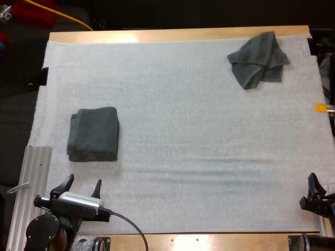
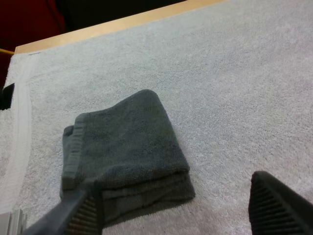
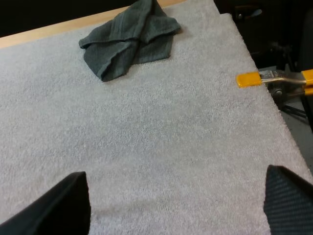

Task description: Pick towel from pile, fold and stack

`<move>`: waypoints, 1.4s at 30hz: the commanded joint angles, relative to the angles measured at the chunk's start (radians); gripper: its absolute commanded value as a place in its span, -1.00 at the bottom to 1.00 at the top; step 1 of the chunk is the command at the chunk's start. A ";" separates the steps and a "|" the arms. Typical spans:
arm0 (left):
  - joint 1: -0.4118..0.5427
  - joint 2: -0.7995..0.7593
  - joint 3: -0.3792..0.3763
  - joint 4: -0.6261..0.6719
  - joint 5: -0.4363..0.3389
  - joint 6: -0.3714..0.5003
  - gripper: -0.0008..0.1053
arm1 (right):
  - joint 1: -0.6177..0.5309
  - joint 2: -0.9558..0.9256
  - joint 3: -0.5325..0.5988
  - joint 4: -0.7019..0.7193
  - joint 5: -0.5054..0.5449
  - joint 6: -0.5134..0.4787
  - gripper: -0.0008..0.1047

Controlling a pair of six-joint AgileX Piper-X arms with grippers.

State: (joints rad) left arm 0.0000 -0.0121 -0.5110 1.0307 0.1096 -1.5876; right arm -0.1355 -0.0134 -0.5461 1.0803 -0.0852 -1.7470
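a folded towel (image 1: 93, 134), dark grey-green, lies flat on the left side of the white mat (image 1: 183, 130), its layered edges stacked square on each other. seen from the left wrist, the folded towel (image 2: 124, 154) shows a stitched hem along one side and two or three layers at the near edge.

the left gripper (image 1: 84, 181) hovers at the near left of the mat, just short of the folded towel and not touching it. its jaws stand wide apart and hold nothing. from the left wrist one finger (image 2: 78, 215) sits over the towel's near corner, and the other is off to the side over bare mat.

a second towel (image 1: 258, 59), crumpled, lies in the far right corner of the mat, near the edge of the wooden table (image 1: 172, 35), well apart from the folded one. from the right wrist the crumpled towel (image 3: 128, 40) shows loose overlapping flaps.

the right gripper (image 1: 313, 191) sits at the near right edge of the mat, far from the crumpled towel. its jaws are spread wide over bare mat and are empty.

a ribbed metal rail (image 1: 31, 178) runs beside the mat's near left edge.
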 commanded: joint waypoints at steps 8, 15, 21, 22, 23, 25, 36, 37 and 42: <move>-0.001 -0.114 -0.009 -0.011 -0.001 -0.024 0.16 | 0.000 -0.022 -0.002 -0.005 -0.060 0.023 0.37; -0.005 0.014 -0.070 -0.024 0.068 -0.060 0.16 | 0.000 0.106 -0.052 -0.009 -0.195 0.048 0.37; -0.023 0.169 -0.137 -0.087 0.173 -0.105 0.16 | 0.000 0.249 -0.132 -0.044 -0.312 0.048 0.37; -0.042 0.199 -0.148 -0.099 0.184 -0.110 0.16 | 0.000 0.276 -0.150 -0.055 -0.331 0.048 0.37; -0.052 0.213 -0.153 -0.105 0.186 -0.110 0.16 | 0.000 0.292 -0.160 -0.062 -0.339 0.048 0.37; -0.100 0.269 -0.177 -0.117 0.186 -0.110 0.16 | 0.000 0.337 -0.189 -0.085 -0.355 0.048 0.37; -0.278 0.510 -0.306 -0.153 0.191 -0.077 0.16 | 0.000 0.543 -0.297 -0.165 -0.453 0.057 0.37; -0.300 0.529 -0.319 -0.154 0.191 -0.060 0.16 | 0.003 0.561 -0.301 -0.181 -0.456 0.067 0.37; -0.387 0.596 -0.352 -0.154 0.191 -0.050 0.16 | 0.063 0.638 -0.304 -0.254 -0.472 0.111 0.37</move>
State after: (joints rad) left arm -0.3868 0.5846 -0.8564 0.8870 0.2971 -1.6392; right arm -0.0697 0.6262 -0.8389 0.8426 -0.5370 -1.6332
